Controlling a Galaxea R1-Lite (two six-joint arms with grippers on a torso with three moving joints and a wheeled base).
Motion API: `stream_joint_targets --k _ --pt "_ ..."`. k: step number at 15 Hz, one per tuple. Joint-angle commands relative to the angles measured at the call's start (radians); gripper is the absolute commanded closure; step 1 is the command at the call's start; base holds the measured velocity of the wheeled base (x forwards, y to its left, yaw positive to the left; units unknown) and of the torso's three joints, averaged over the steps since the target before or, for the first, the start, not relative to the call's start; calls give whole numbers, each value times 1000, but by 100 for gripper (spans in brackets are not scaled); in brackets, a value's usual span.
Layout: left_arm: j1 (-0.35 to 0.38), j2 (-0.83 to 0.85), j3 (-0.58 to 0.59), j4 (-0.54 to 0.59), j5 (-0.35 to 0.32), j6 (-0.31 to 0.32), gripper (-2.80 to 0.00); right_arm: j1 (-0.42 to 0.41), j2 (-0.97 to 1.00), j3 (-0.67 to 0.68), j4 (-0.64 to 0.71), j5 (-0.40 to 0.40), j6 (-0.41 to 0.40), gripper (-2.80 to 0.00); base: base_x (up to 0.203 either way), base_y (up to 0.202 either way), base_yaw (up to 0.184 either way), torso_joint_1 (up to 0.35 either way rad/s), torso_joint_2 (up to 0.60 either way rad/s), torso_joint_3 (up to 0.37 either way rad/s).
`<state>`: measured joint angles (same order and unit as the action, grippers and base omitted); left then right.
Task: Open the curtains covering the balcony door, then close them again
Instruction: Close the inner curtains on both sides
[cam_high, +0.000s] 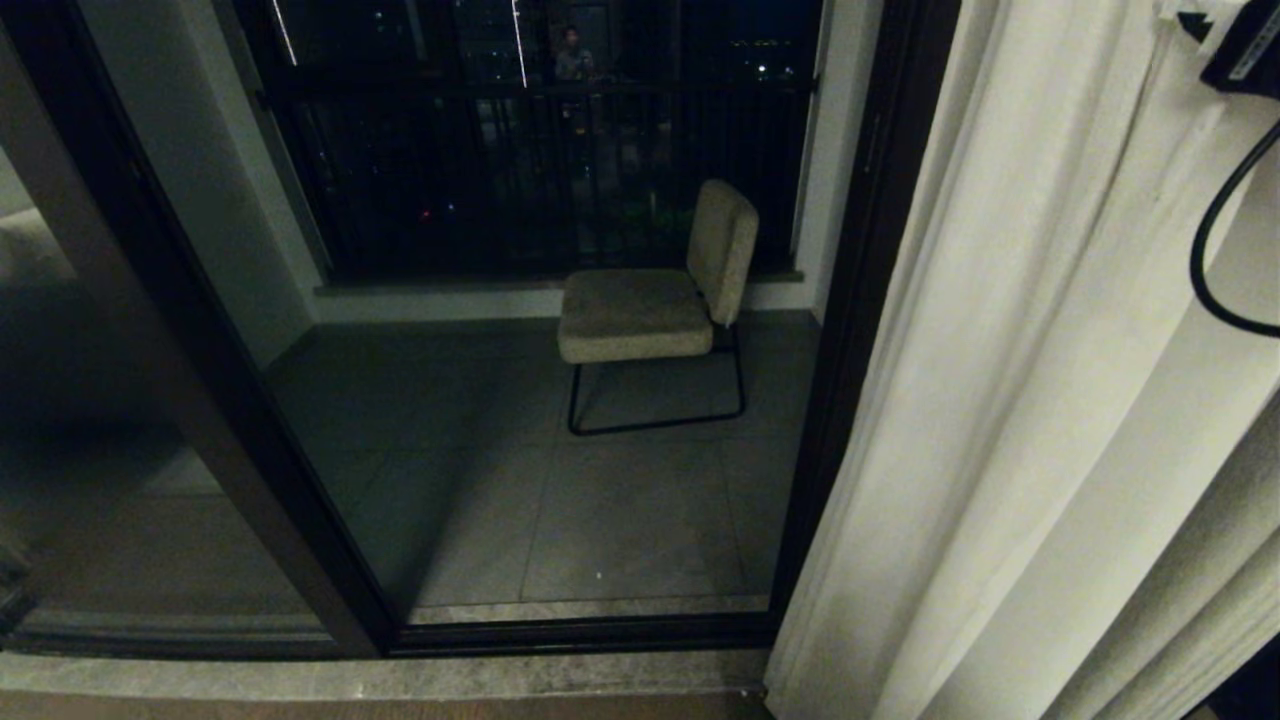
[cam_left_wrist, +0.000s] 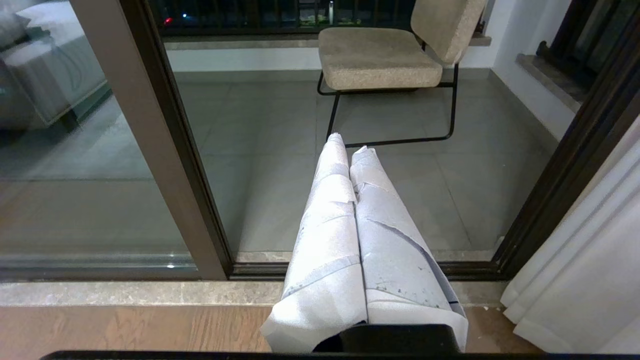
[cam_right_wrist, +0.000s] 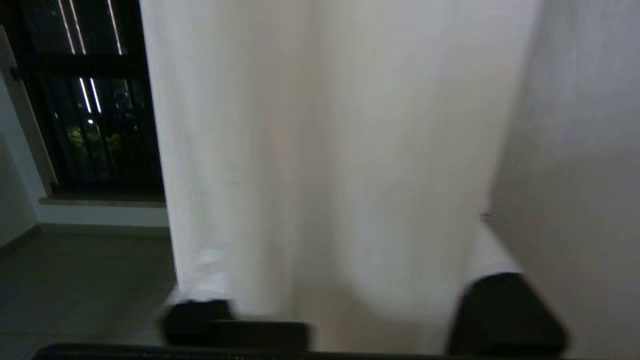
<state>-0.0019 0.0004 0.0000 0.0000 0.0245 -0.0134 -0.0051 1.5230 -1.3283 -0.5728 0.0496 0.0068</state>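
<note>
Night shows through the door (cam_high: 560, 300), and past the glass you see a tiled balcony with a padded chair (cam_high: 655, 290) on a thin black frame standing before a dark railing. Your curtain (cam_high: 1020, 400) hangs gathered in pleats at the right of the door, its hem reaching the floor beside the dark frame, so most of the glass is bare. A stone sill (cam_high: 380, 675) runs along the foot of the door.

Your right gripper (cam_right_wrist: 340, 260) is up against the curtain: its two fingers stand apart with pale folds bulging between them. That view is smeared, so you cannot tell whether they pinch the cloth or merely straddle it. In the head view only a dark piece of that arm and a looping black cable (cam_high: 1215, 250) show at the upper right.

Your left gripper (cam_left_wrist: 350, 145) hangs low over the wooden floor near the sill, pointing at the glass, its white-wrapped fingers (cam_left_wrist: 330, 210) pressed together on nothing.
</note>
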Motion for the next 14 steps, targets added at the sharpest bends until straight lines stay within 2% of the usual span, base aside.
stream_joint_targets --k 1,8,14 --pt "0 0 0 0 0 0 0 1 -12 -2 -4 3 7 0 0 0 0 0 0 0" --pt "0 0 0 0 0 0 0 0 -18 5 -4 3 7 0 0 0 0 0 0 0" --pt "0 0 0 0 0 0 0 1 -32 1 -4 3 41 0 0 0 0 0 0 0"
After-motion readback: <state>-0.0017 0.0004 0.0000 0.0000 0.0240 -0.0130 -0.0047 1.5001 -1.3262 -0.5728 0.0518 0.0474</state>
